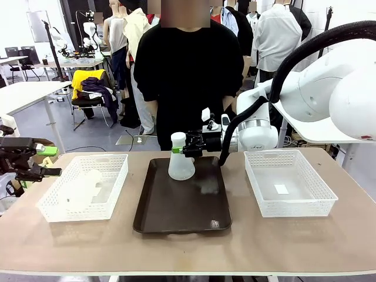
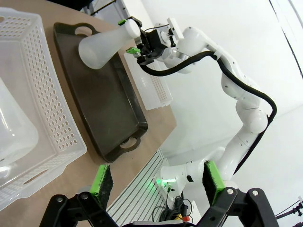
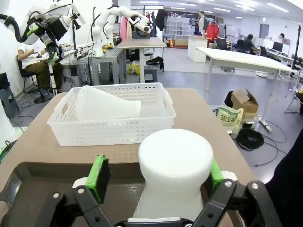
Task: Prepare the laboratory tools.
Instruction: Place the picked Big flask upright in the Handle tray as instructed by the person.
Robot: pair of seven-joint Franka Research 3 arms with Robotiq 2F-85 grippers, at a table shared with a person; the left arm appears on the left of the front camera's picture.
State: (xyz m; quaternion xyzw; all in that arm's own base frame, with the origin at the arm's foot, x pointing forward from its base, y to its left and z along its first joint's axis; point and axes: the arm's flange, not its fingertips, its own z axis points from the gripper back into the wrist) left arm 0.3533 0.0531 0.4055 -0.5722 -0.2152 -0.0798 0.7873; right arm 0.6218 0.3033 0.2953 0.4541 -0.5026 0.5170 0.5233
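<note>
flask 1 (image 1: 181, 165): standing upright on the far half of the dark brown tray (image 1: 176, 217), which is lying at the middle of the bench (image 1: 176, 252).
flask 2 (image 1: 88, 183): lying on its side inside the left white mesh basket (image 1: 53, 214).
right fingers (image 3: 99, 176): reaching in from the right and sitting on either side of flask 1's neck. They are spread rather than clamping, and a gap is showing between one green pad and the neck.
left fingers (image 2: 102, 182): spread wide, holding nothing, hanging at the bench's left end near the left white mesh basket.
right white mesh basket (image 1: 294, 208): sitting right of the tray, holding a small white slip (image 1: 281, 188) on its floor.
person (image 1: 188, 76): standing at the far side, behind the tray.
</note>
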